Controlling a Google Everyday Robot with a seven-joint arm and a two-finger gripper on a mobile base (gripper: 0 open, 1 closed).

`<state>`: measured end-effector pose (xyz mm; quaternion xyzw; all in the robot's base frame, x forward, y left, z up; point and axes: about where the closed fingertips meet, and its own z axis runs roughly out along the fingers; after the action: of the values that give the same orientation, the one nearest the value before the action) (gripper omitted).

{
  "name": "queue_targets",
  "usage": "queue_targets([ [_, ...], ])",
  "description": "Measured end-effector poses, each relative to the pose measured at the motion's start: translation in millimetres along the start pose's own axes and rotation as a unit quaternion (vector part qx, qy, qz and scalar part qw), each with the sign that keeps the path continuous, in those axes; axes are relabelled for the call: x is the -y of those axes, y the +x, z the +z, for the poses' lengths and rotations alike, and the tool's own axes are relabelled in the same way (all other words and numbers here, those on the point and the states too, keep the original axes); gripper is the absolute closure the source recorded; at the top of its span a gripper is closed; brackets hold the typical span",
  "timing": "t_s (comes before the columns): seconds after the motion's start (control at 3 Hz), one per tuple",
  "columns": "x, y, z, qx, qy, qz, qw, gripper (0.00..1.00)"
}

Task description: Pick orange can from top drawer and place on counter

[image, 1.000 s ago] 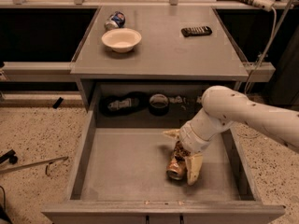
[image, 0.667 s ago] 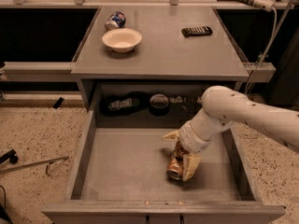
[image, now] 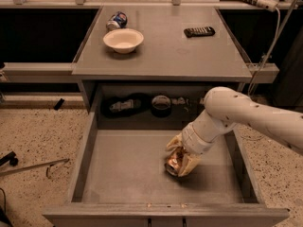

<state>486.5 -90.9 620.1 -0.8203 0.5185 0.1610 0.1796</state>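
The orange can lies in the open top drawer, right of its middle, close to the drawer floor. My gripper reaches down from the white arm on the right, with one tan finger above the can and the other below it; the fingers are closing on the can. The grey counter is above and behind the drawer.
On the counter are a white bowl, a blue-and-white can lying behind it, and a black remote. Dark objects sit in the recess behind the drawer. A white cable hangs at the right.
The gripper has partly closed on the can, and both have shifted a little toward the back; otherwise the scene is the same.
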Motion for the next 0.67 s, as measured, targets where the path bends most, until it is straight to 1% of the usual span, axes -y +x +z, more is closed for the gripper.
queue_targets([
  [0.33,-1.4,-3.3,-15.0,0.027,0.023,0.017,0.9992,0.89],
  [0.67,-2.6,-19.3,-66.4,0.05,0.075,0.019,0.9957,1.0],
])
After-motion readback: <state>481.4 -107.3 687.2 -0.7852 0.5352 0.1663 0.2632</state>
